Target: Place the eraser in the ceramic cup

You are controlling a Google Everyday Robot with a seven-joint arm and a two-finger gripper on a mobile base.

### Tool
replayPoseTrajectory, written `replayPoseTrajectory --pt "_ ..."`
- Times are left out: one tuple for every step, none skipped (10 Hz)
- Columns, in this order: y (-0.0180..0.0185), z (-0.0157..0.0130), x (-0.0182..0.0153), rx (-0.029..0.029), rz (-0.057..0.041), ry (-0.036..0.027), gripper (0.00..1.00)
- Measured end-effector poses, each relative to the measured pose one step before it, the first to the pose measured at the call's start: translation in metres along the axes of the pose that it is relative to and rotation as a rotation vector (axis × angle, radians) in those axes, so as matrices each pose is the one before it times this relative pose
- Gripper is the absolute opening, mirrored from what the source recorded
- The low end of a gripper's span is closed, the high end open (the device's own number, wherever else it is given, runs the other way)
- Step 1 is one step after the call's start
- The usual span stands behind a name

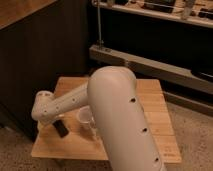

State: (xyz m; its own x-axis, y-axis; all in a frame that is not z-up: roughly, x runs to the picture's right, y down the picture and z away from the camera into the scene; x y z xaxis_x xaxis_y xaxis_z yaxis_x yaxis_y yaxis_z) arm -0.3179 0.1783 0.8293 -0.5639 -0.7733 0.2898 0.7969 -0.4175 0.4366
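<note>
Camera view: gripper (55, 121) low over left side of wooden table (152, 112), eraser (61, 130) at its tip, cup (84, 116) just beside. Grip state: can't tell.

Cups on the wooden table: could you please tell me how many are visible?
1: the ceramic cup, just beside the jaws at the eraser, front left; the arm may hide others.

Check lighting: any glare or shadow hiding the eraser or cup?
Camera view: dim warm light, no glare; the gripper sits left of the ceramic cup over the table, the eraser a dark block at its tip, standing out against the light wood; the arm hides the cup's right side.
</note>
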Motion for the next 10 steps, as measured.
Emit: replayPoseTrajectory --pt "0.00245 0.00041 0.00006 0.00375 0.00524 -0.01285 0.80" --pt "0.00183 0.00007 -0.00085 0.00863 0.00694 -0.01353 0.80" --pt "0.00362 -0.00063 -0.00155 0.00508 0.00637 -0.01175 0.80" --pt "0.00289 -0.00001 -0.00105 -0.00170 0.00357 -0.00872 0.80" --pt "0.00163 -0.00046 -0.00013 -0.00008 -0.00227 -0.00720 0.80" --pt "0.00045 0.00090 -0.00043 0.00598 -0.00529 -0.01440 0.80" --pt "0.00329 0.00153 -0.00081 -0.00034 -0.00245 -0.01747 0.80" --pt "0.00111 0.00091 0.00089 0.00167 -0.00307 -0.00867 0.80" --pt "0.00282 0.00300 -0.00001 0.00207 -0.00367 -0.02209 0.80" --pt "-0.00104 0.00274 0.00203 0.00681 -0.00638 -0.01554 0.80"
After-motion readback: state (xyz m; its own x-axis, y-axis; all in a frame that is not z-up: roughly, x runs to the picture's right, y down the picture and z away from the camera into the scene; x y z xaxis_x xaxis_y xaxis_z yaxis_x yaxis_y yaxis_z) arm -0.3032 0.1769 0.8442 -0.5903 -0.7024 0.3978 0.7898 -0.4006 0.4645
